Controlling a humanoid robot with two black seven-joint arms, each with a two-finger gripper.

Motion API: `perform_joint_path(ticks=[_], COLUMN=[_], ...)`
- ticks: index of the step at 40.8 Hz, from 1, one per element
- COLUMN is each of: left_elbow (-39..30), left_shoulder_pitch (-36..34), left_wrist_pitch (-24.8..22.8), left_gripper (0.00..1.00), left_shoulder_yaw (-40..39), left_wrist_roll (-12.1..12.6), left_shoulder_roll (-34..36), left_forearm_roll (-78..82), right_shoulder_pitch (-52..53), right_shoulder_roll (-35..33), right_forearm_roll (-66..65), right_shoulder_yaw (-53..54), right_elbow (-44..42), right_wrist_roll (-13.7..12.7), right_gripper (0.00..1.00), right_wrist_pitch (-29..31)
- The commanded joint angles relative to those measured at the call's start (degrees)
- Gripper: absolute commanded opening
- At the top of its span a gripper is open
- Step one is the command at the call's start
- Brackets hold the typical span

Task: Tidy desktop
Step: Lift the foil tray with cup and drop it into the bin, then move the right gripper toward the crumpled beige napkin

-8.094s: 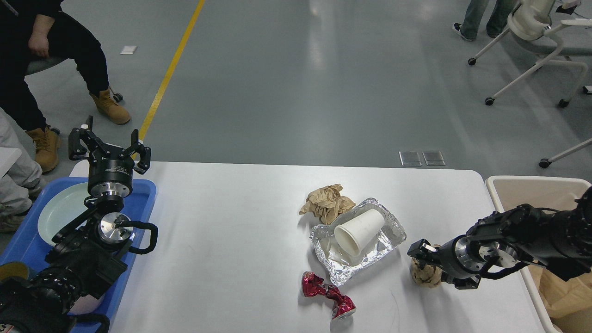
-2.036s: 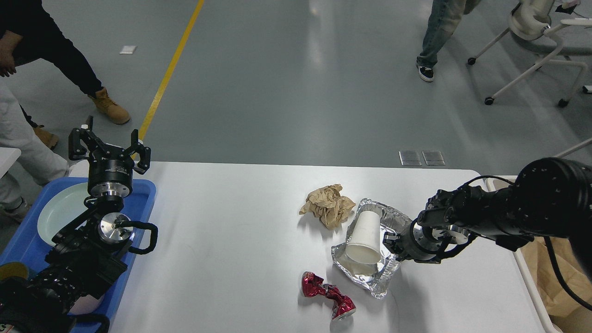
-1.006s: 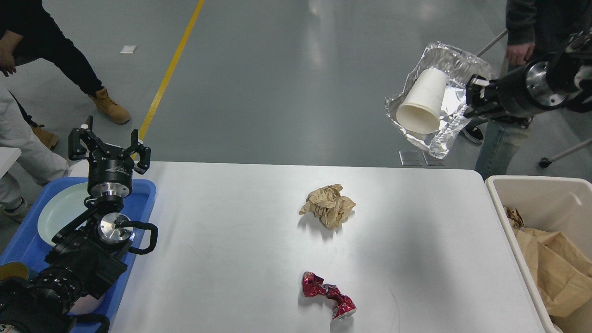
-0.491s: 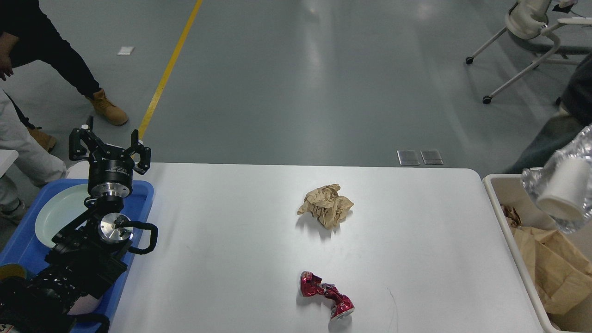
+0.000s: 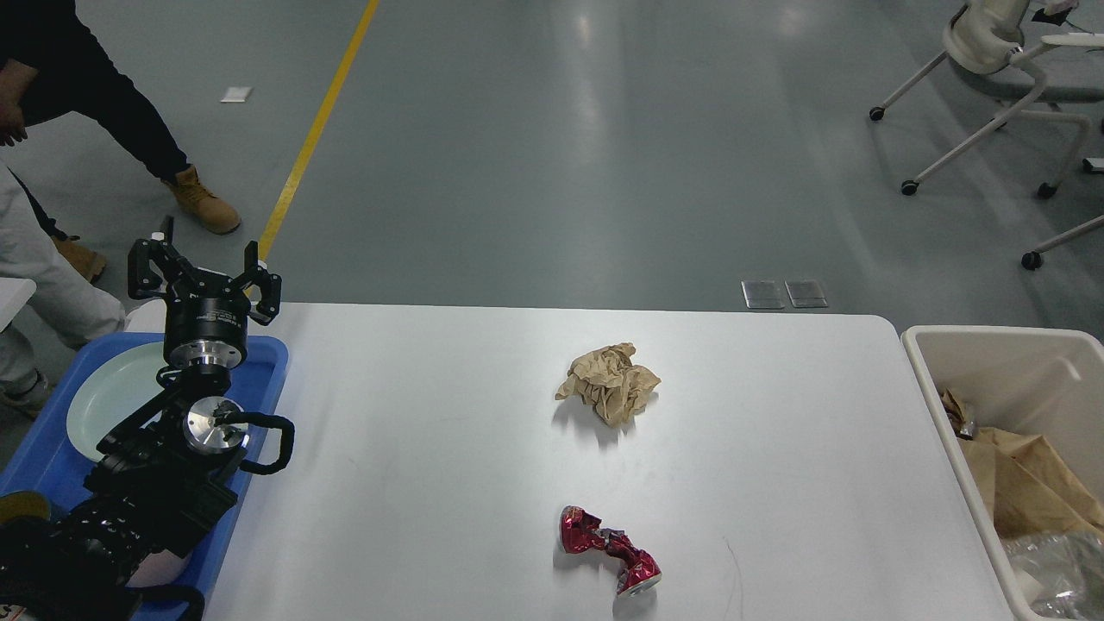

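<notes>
Landmark for what I see: the beige bin [image 5: 1000, 362] at my right. It holds brown paper [image 5: 1026, 483] and crinkled foil [image 5: 1056, 569] in its near corner. Well to its left lies a crumpled paper ball [image 5: 609, 393]; nearer me than that, a crushed red can [image 5: 611, 550]. Far left of the bin, a blue tray [image 5: 39, 470] carries a pale plate [image 5: 108, 401]. Beyond the bin stands a wheeled chair [image 5: 992, 52].

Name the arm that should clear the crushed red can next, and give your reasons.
Probably the right. The can lies right of the desktop centre, nearer the bin. The left end effector hovers open over the far-side blue tray. The right arm is out of view.
</notes>
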Motion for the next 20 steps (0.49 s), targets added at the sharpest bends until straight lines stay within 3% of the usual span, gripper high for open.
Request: perform_joint_path(ticks=[1,5,12,16,20], left_elbow=[0.0,0.0,0.0,0.0,0.0], left_shoulder_pitch=[0.0,0.0,0.1,0.1,0.0], left_wrist_pitch=[0.0,0.0,0.0,0.0,0.0], left_gripper=[0.96,0.97,0.96,0.96,0.96], left_shoulder_yaw=[0.0,0.0,0.0,0.0,0.0], left_wrist_roll=[0.0,0.0,0.0,0.0,0.0], left_shoulder_roll=[0.0,0.0,0.0,0.0,0.0], left_forearm_roll=[0.0,0.0,0.0,0.0,0.0], right_shoulder_pitch=[7.6,13.9,27.2,35.4,40.4], right_shoulder_roll=[3.1,6.0,18.2,28.0,33.7], right_forearm_roll=[-0.4,-1.0,-0.8,-0.5,-0.6], right_shoulder_yaw=[-1.4,-4.5,-13.8,-18.8,-19.0], right_elbow=[3.0,8.1,14.2,17.8,18.6], right_wrist_roll=[-0.1,-0.1,-0.1,-0.1,-0.1], right_gripper=[1.00,1.00,1.00,1.00,1.00], right_wrist_pitch=[0.8,1.2,2.0,5.9,13.6])
